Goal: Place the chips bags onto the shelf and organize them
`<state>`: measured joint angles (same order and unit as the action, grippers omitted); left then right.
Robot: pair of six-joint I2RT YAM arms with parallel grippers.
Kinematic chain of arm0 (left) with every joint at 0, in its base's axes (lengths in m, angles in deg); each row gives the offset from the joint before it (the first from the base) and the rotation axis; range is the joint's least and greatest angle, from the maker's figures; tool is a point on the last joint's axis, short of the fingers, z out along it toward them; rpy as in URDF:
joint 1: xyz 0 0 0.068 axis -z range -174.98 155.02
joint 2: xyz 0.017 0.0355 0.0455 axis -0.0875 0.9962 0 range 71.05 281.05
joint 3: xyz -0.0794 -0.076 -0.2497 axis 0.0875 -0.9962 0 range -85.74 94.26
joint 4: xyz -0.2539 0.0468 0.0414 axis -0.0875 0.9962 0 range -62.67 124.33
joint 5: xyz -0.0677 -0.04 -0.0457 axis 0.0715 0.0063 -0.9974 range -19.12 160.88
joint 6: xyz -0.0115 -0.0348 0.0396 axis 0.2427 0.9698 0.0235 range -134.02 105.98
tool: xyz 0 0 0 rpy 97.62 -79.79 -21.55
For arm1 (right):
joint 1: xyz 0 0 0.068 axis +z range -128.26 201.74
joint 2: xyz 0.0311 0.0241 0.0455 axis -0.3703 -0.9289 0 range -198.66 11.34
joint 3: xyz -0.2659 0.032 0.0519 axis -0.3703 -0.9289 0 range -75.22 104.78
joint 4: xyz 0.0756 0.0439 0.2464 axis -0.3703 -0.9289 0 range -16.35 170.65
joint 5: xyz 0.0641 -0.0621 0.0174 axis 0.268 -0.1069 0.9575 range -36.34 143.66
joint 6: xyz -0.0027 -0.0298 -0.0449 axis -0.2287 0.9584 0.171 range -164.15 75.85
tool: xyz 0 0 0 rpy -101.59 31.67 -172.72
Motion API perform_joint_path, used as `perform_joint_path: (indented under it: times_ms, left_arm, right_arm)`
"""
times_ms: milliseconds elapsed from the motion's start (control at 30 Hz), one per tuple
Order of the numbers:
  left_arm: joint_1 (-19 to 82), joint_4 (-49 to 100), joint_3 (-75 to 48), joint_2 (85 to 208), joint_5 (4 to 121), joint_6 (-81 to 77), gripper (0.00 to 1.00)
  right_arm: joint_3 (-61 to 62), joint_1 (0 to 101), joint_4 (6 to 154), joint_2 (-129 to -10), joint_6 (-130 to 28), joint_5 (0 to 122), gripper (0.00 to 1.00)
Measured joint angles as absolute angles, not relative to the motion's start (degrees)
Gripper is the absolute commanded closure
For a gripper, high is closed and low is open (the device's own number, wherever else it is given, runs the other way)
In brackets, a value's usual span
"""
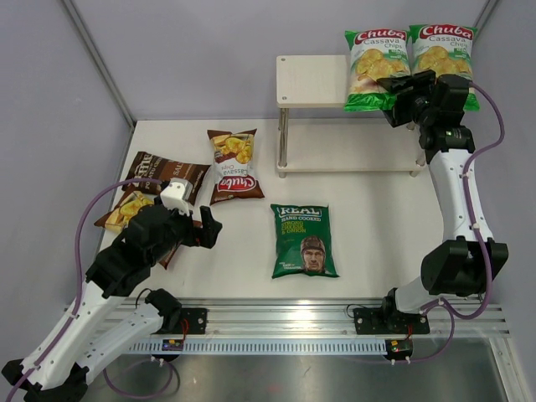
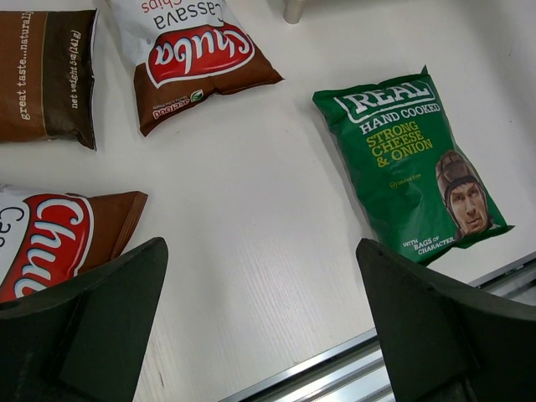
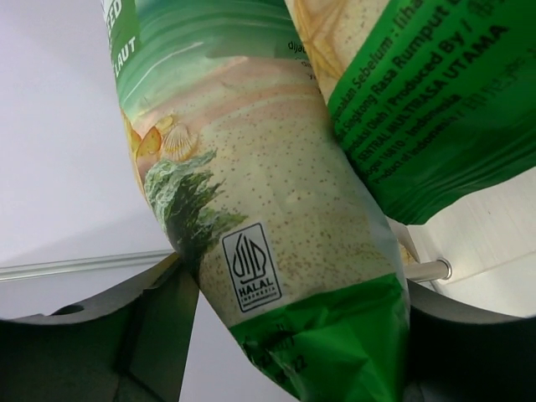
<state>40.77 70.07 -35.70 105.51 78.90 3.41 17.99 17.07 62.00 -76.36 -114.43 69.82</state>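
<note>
Two green-white Chuba chips bags (image 1: pixel 377 67) (image 1: pixel 441 54) stand side by side on the right of the shelf's top board (image 1: pixel 311 79). My right gripper (image 1: pixel 392 92) is at the foot of the left one. In the right wrist view that bag's lower end (image 3: pixel 285 209) sits between the spread fingers (image 3: pixel 159 327), with a gap on the left side; the gripper (image 3: pixel 293 335) is open. The second bag (image 3: pixel 435 109) leans beside it. On the table lie the green REAL bag (image 1: pixel 303 241), a brown Chuba bag (image 1: pixel 233 165), a dark-brown bag (image 1: pixel 167 174) and another brown Chuba bag (image 1: pixel 126 209). My left gripper (image 1: pixel 208 230) hovers open over bare table (image 2: pixel 261 318).
The shelf's lower board (image 1: pixel 352 151) carries nothing. A metal rail (image 1: pixel 276 314) runs along the table's near edge. Grey walls close in the back and both sides. A shelf leg (image 2: pixel 295 10) shows at the top of the left wrist view.
</note>
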Motion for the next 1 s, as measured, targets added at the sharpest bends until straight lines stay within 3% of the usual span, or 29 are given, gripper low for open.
perform_joint_path:
  times_ms: [333, 433, 667, 1000]
  left_arm:
    - [40.77, 70.07, -35.74, 105.51, 78.59, 3.33, 0.01]
    - [40.77, 70.07, -35.74, 105.51, 78.41, 3.31, 0.01]
    - [40.77, 70.07, -35.74, 105.51, 78.0, 3.28, 0.01]
    - [40.77, 70.05, -35.74, 105.49, 77.96, 2.87, 0.01]
  right_arm:
    - [14.14, 17.07, 60.77, -72.19, -114.26, 69.82, 0.26]
    - [13.99, 17.07, 60.77, -70.88, -114.22, 69.8, 0.32]
    - [14.01, 17.07, 60.77, -69.83, -113.58, 69.82, 0.61]
    - [17.64, 16.55, 60.56, -73.96, -113.36, 71.31, 0.64]
